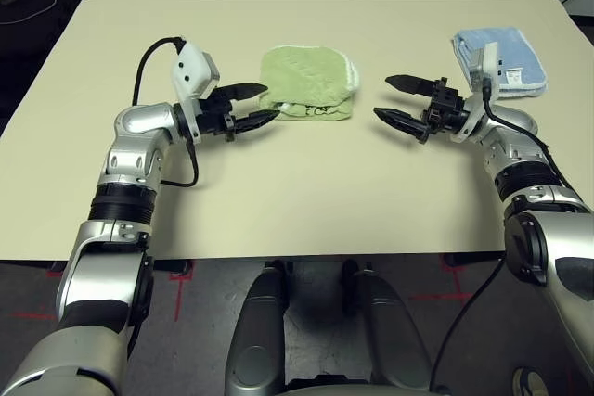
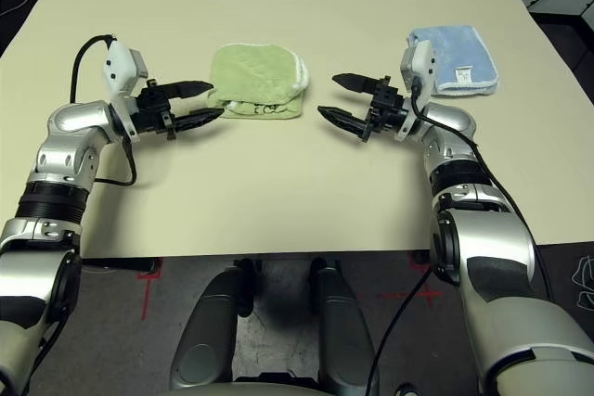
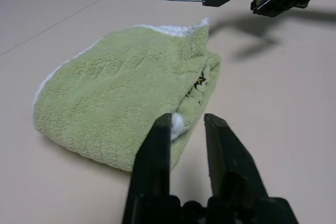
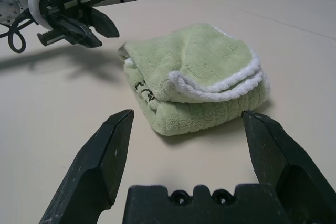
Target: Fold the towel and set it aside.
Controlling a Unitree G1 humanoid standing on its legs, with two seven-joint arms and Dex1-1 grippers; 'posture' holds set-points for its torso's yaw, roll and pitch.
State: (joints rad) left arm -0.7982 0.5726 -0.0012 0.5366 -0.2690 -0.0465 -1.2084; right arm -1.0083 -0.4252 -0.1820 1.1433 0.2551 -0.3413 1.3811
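The light green towel lies folded on the table, its white stitched edging showing along its right side, and it also appears in the wrist views. My left gripper is at the towel's left edge. Its fingers stand a narrow gap apart, and the towel's corner with a small white tab lies just between the tips without being pinched. Open wide and holding nothing, my right gripper hovers a short way right of the towel.
A smaller folded light blue towel with a white label lies at the back right, behind my right wrist. The table's front edge runs close to my body. A seam crosses the table behind the towels.
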